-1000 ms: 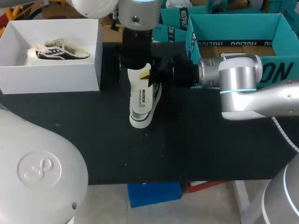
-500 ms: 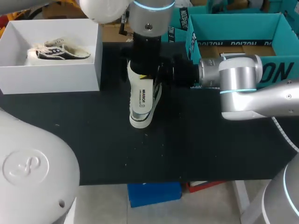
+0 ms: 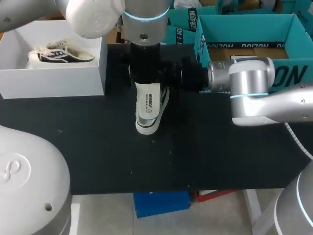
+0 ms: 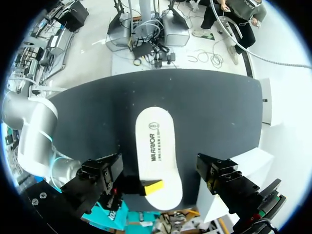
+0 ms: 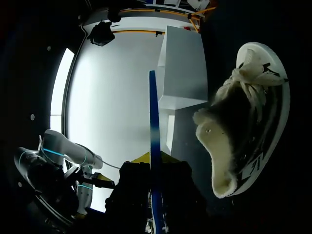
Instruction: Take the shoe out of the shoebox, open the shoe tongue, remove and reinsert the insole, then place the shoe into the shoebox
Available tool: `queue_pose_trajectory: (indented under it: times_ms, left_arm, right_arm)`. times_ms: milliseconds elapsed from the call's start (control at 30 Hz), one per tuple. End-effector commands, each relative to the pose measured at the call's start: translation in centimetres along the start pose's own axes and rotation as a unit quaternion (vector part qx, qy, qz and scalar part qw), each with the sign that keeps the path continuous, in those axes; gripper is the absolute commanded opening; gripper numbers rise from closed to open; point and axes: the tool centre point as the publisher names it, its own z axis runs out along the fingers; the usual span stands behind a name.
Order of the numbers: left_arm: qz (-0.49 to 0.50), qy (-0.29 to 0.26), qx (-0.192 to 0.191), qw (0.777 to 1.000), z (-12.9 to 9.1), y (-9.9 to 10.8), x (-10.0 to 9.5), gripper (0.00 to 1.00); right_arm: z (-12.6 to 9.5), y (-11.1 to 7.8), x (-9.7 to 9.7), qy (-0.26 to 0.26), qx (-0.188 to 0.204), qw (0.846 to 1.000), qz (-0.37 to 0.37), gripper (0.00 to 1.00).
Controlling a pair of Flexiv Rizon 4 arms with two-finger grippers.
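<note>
**Insole pinched at the toe, shoe on the bench**

Insole point(image 3: 149, 104) sits mid-bench, print side up, over the shoe point(image 3: 164, 100). You can see the shoe's striped side poking out just beside it. Your right arm point(image 3: 249, 88) comes in from the right. Its jaws are pinching the toe end of the insole: in the left wrist view one yellow tip lies on top of the insole point(image 4: 156, 146). In the right wrist view the insole shows edge-on as a thin strip point(image 5: 153, 136) running out of the jaws. There the shoe point(image 5: 248, 122) lies beside that strip, laces and opening visible, on the black bench point(image 3: 220, 156).

Your left arm point(image 3: 144, 29) hangs straight above the insole. Its jaws are spread wide, one finger point(image 4: 100, 175) on each side of the insole, neither touching it.

White shoebox point(image 3: 98, 58) stands at the bench's far left, well apart from the shoe. A second shoe point(image 3: 61, 53) lies inside it.
</note>
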Motion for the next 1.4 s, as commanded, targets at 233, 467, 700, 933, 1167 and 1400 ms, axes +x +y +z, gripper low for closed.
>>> queue_pose_trajectory:
  times_ms: [233,467,700,933,1167,1400]
  left_arm:
    - [-0.001,0.002,0.016,1.000,1.2,3.6,-0.3,1.00]
    - [-0.009,0.003,0.019,1.000,1.5,6.2,0.2,1.00]
    - [-0.018,-0.001,0.025,1.000,2.3,8.6,1.0,1.00]
    - [-0.022,-0.006,0.035,0.999,3.7,10.8,1.5,1.00]
    - [-0.031,-0.005,0.029,0.999,4.0,13.4,2.0,1.00]
    - [-0.044,-0.004,0.030,0.999,4.6,15.0,2.6,1.00]
  right_arm:
    - [0.2,0.1,-0.1,0.000,0.000,1.000,0.000,0.00]
    - [0.2,0.1,-0.1,0.000,0.000,1.000,0.000,0.00]
    - [0.2,0.1,-0.1,0.000,0.000,1.000,0.000,0.00]
    - [0.2,0.1,-0.1,0.000,0.000,1.000,0.000,0.00]
    - [0.2,0.1,-0.1,0.000,0.000,1.000,0.000,0.00]
    - [0.2,0.1,-0.1,0.000,0.000,1.000,0.000,0.00]
